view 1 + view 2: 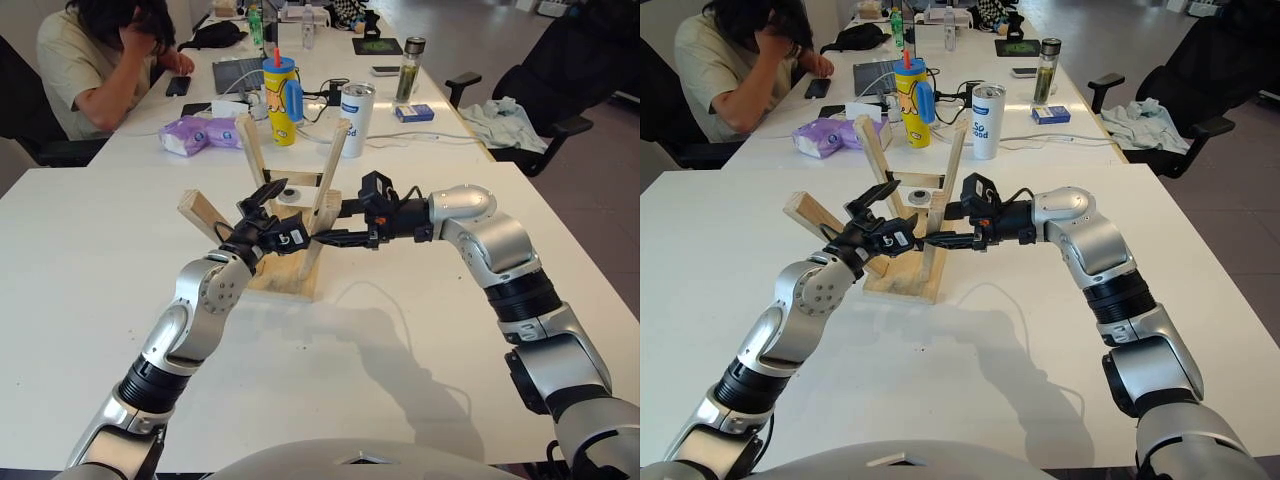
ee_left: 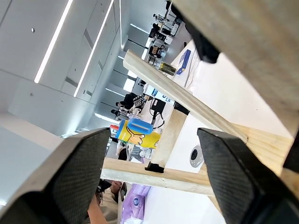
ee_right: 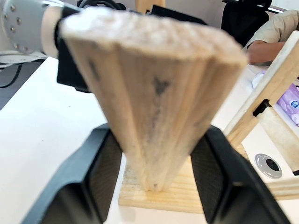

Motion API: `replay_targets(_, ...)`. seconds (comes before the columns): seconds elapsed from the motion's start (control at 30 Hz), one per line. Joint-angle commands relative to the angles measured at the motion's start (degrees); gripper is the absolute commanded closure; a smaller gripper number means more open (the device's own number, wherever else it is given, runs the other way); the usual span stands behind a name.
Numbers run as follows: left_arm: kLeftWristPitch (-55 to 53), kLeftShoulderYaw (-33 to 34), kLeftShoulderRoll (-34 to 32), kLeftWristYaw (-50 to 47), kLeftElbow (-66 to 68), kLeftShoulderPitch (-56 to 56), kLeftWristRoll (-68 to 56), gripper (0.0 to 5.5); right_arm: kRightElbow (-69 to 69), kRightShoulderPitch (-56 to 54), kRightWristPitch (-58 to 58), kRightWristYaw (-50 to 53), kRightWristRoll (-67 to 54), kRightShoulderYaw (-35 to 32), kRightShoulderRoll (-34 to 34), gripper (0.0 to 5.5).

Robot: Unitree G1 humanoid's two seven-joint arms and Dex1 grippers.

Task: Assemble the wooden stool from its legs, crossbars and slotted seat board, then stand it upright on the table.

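Observation:
The stool lies upside down, its slotted seat board (image 1: 288,284) flat on the white table and its legs pointing up. My right gripper (image 1: 323,240) is shut on the near right leg (image 3: 154,112) about halfway up, pads pressed on both sides. A crossbar (image 1: 298,180) joins the two far legs (image 1: 250,150). One leg (image 1: 200,213) leans out to the left. My left gripper (image 1: 263,214) hovers open by the legs on the left side, and its fingers (image 2: 79,172) frame the crossbar (image 2: 159,175) without touching it.
On the adjoining table behind stand a yellow cup (image 1: 280,90), a white tumbler (image 1: 356,106), a purple tissue pack (image 1: 186,135) and a dark bottle (image 1: 411,66). A small round disc (image 1: 290,195) lies beside the seat board. The table's near half is bare.

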State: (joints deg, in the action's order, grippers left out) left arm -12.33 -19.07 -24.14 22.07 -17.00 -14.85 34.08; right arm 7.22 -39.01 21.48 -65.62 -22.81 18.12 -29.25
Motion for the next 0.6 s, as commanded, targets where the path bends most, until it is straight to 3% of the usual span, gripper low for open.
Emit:
replay_targets(0.03,-0.84,9.08,7.37,-3.22,-1.69,-0.15,-12.07,1.99,2.8,4.65,0.13,-0.41,5.35,4.35,0.13,3.43)
replay_targets(0.23,3.23,19.95,11.55,-4.17,-10.98,4.22,-28.83,1.99,4.15,3.6,-10.22,1.28,7.82,3.02,0.46,3.43)
replay_targets(0.4,7.94,21.13,7.43,1.04,-14.18,14.67,-34.17,1.99,6.58,1.64,-17.35,5.63,9.55,0.06,1.14,3.43)
replay_targets(0.6,6.99,19.6,3.85,7.62,-14.08,18.56,-40.86,1.99,7.31,1.87,-16.23,5.42,7.4,-2.4,1.56,3.43)
